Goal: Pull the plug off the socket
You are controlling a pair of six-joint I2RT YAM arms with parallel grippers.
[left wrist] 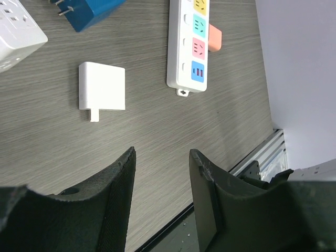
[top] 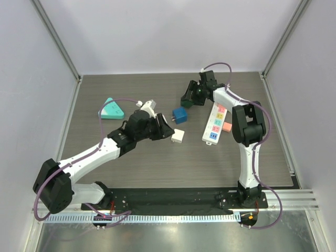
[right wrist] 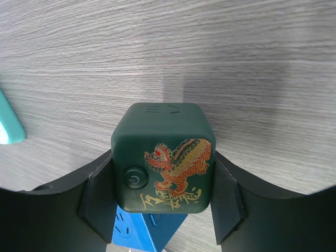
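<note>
**First onlooker:** Grey wood-grain table (top: 173, 163), two arms over it. Is the left gripper (left wrist: 160, 155) holding anything?

**Second onlooker:** No. Its black jaws stand apart with only bare table between them. The white plug (left wrist: 102, 88) lies flat just ahead of its fingertips, clear of every socket, with one short stub pointing back at the gripper.

**First onlooker:** And the right gripper (right wrist: 163, 157)?

**Second onlooker:** It is clamped on a dark green cube (right wrist: 163, 165), one pad pressed to each side. The cube has a red and gold dragon on top and a round power button beside it. I cannot tell whether it sits on the table or is lifted off it.

**First onlooker:** What else is lying about?

**Second onlooker:** A white power strip (top: 214, 123) with coloured outlets runs along the right side, and a pink piece (top: 227, 126) touches its outer edge. A blue block (top: 180, 115) sits between the green cube and the white plug, its metal prongs showing. A white cube (left wrist: 16, 31) lies near the left arm, and a teal wedge (top: 111, 110) rests well off to the left.
</note>
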